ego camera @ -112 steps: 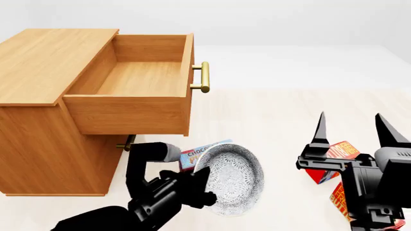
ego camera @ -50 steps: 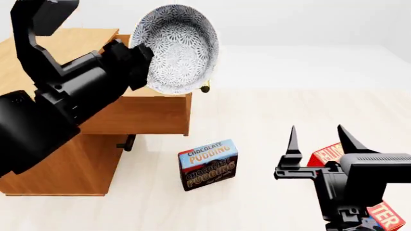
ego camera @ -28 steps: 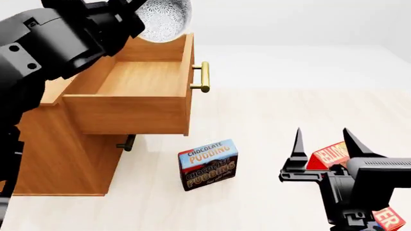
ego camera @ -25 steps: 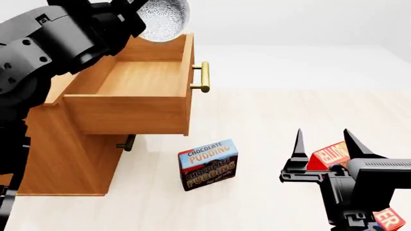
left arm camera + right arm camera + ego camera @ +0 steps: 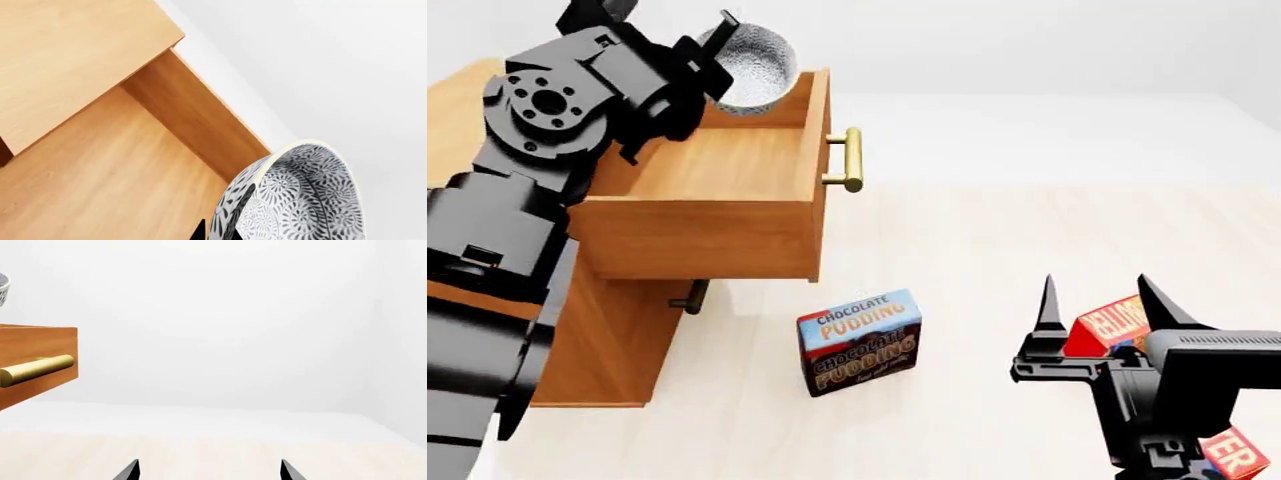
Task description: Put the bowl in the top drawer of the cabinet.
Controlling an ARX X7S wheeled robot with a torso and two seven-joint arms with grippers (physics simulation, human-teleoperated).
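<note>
The speckled white-grey bowl (image 5: 754,70) hangs tilted on its side over the far end of the open top drawer (image 5: 714,160) of the wooden cabinet (image 5: 614,340). My left gripper (image 5: 715,62) is shut on the bowl's rim. In the left wrist view the bowl (image 5: 300,200) sits beside the drawer's wooden wall, with the left gripper (image 5: 215,234) pinching its edge above the drawer floor (image 5: 100,185). My right gripper (image 5: 1097,300) stands open and empty low at the right, over the floor. In its own view the right gripper (image 5: 210,472) shows two spread tips.
A chocolate pudding box (image 5: 858,342) stands on the floor in front of the cabinet. A red box (image 5: 1114,320) lies behind my right gripper. The drawer's brass handle (image 5: 845,160) juts toward the right, and the lower drawer's handle (image 5: 687,297) shows beneath.
My left arm lifted the bowl from floor level beside the pudding box up over the cabinet, then brought it down toward the drawer's far end. The right gripper sank a little and stayed open.
</note>
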